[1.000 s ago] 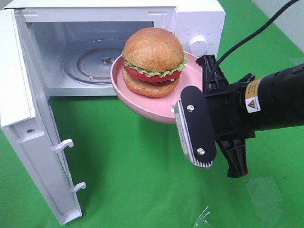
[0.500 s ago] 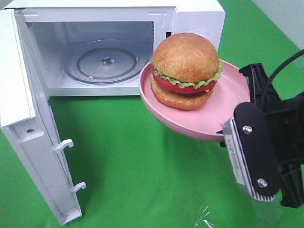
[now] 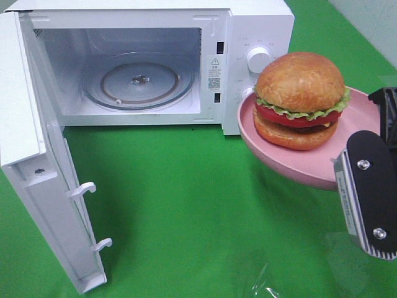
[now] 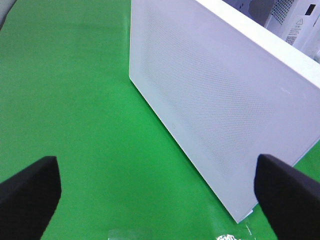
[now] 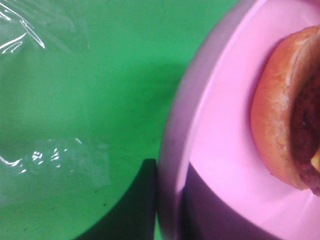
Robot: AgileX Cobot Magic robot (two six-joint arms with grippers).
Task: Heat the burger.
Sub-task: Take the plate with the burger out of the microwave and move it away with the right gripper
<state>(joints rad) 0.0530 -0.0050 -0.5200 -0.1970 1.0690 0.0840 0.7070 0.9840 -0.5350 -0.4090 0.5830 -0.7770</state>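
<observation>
We note the microwave (image 3: 155,62) open and empty, the burger (image 3: 301,99) on its plate (image 3: 273,146) held aloft right of it, right gripper (image 3: 363,186) clenched on the rim, left gripper (image 4: 155,192) released; setting the plate down remains.

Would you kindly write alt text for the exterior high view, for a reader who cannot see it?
A tall golden-bunned burger sits on a shallow pink plate held in the air at its rim by the right end effector, to the right of a white microwave. The microwave's door hangs open, showing an empty glass turntable, above a green cloth.
</observation>
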